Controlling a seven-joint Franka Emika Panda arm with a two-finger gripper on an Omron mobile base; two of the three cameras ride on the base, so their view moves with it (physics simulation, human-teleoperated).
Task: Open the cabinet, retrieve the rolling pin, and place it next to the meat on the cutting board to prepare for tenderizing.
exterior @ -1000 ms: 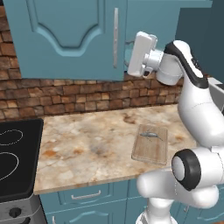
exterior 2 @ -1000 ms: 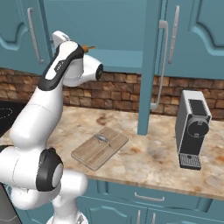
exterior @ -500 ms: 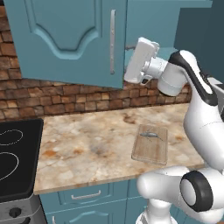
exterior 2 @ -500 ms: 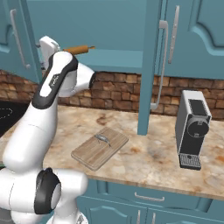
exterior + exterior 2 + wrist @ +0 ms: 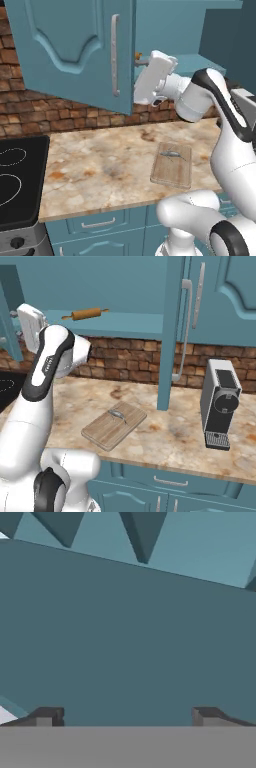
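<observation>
Cabinet (image 5: 125,291): I have both doors swung out. The left door (image 5: 75,50) stands just beside my claw, only partly open and still being pushed wider; the right door (image 5: 172,331) hangs edge-on, well off to the claw's far side.
Tabletop (image 5: 100,170): marble-patterned, well below the claw, carrying the board where the pin has to end up.
Coffee machine (image 5: 220,403): on the tabletop far past the right door, clear of my working path, I judge.
Cutting board (image 5: 114,424): flat on the tabletop, below the claw and toward the open cabinet's middle, with bare wood left beside the meat for the pin.
Rolling pin (image 5: 86,314): lying on the cabinet's bottom shelf, level with the claw and near it, toward the right door; not yet touched.
Claw (image 5: 125,714): fingers spread fully apart, nothing between them. It sits up at the inner edge of the left door, facing a plain teal panel at close range.
Meat (image 5: 117,415): small grey sliver on the board's far half, well below the claw.
Step, as I read it: cabinet opening looks still under way; next I must keep pushing the left door wider.
</observation>
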